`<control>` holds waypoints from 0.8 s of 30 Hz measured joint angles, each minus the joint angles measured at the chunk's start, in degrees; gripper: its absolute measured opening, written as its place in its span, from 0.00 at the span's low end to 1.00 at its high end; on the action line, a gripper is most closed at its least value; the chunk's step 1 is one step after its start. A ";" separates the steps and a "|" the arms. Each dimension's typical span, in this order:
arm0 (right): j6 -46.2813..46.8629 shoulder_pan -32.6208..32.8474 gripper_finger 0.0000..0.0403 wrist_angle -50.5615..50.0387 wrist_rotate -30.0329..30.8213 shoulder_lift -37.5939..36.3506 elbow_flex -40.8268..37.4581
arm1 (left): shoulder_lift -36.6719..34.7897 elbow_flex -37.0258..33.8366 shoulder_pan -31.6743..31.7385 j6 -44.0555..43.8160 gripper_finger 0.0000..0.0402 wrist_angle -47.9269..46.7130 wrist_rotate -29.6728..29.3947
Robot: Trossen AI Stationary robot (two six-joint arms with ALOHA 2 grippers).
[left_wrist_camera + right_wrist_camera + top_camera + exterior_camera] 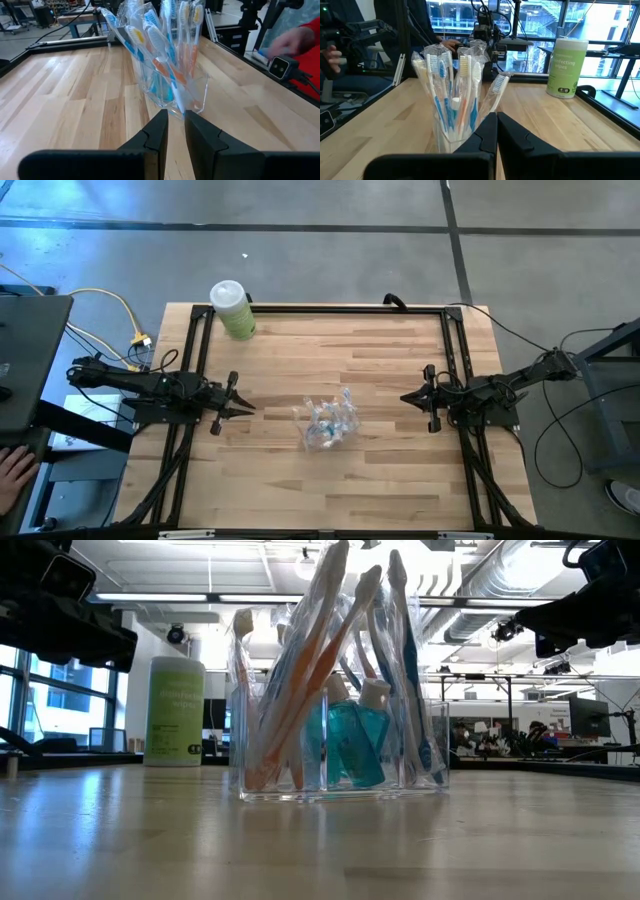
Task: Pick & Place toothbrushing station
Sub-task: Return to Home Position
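Looking at the high view, I see the clear holder just below frame centre, with the wrapped toothbrushes standing bunched inside it. My left gripper sits at its left and my right gripper at its right, both clear of it, fingers closed and empty.

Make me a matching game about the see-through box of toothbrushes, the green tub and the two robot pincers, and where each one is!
Things:
1. clear plastic organizer full of toothbrushes
2. light-green round canister with a white lid
3. left pincer
4. right pincer

Places:
A. at a corner of the wooden table
B. over the table's right side
C. in the middle of the table
D. over the table's left side

Pairs: 1-C, 2-A, 3-D, 4-B
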 joint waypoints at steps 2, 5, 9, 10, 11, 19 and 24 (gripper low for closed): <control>0.00 0.00 0.00 0.00 0.00 0.00 0.00 | 0.00 0.00 0.00 0.00 0.14 0.03 -0.01; -0.01 0.00 0.00 0.00 0.00 0.00 0.00 | 0.00 0.00 -0.02 0.00 0.14 0.03 0.00; -0.02 0.00 0.00 0.00 0.00 0.00 0.00 | 0.00 0.00 -0.02 0.84 0.14 0.05 0.09; -0.01 0.00 0.00 0.00 0.00 0.00 0.00 | 0.00 0.00 -0.02 1.17 0.14 0.05 0.09; 0.00 0.00 0.00 0.00 0.00 0.00 0.00 | 0.00 0.00 -0.02 1.32 0.14 0.05 0.09; -0.02 0.00 0.00 0.00 0.00 0.00 0.00 | 0.00 0.00 -0.04 -0.93 0.14 0.05 0.15; 0.00 0.00 0.00 0.00 0.00 0.00 0.00 | 0.00 0.00 -0.04 -1.16 0.14 0.03 0.15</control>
